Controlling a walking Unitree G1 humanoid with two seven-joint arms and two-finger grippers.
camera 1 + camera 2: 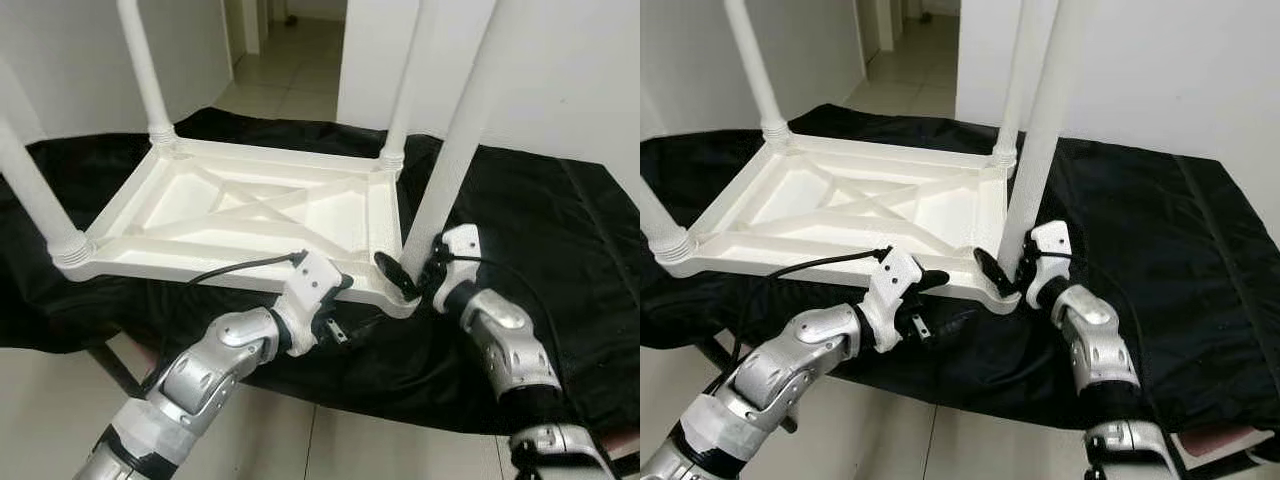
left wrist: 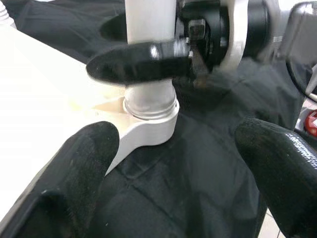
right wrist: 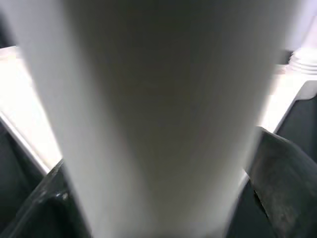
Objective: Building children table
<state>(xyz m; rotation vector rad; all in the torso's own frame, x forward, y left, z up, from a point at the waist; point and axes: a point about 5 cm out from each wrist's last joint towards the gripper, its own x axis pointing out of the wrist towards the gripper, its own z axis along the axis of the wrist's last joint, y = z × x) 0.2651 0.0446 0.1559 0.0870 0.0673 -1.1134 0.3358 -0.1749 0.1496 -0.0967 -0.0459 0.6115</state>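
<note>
My right gripper [image 1: 412, 272] is closed around the near-right table leg [image 1: 455, 150], one black finger [image 2: 136, 62] on each side of the white tube just above its threaded collar [image 2: 151, 105]. In the right wrist view the leg sits tight between the two fingers, so I read it as a firm clamp.

My left gripper [image 2: 178, 163] is spread wide and holds nothing. Its fingers point at the same corner from about 8 o'clock of the leg's base, one finger over the white frame edge and the other over the black cloth [image 1: 560, 240]. Whether that finger touches the frame, I cannot tell.

The upside-down white plastic table top [image 1: 250, 215] lies flat on the cloth with its ribbed underside and cross brace facing up. The held leg stands in the corner socket at 5 o'clock of the top. Three more legs [image 1: 145, 65] stand upright in the other corners, at 11, 1 and 8 o'clock.

The cloth covers a low platform. Beyond it at 12 o'clock I see white walls and a tiled doorway [image 1: 290, 50].
</note>
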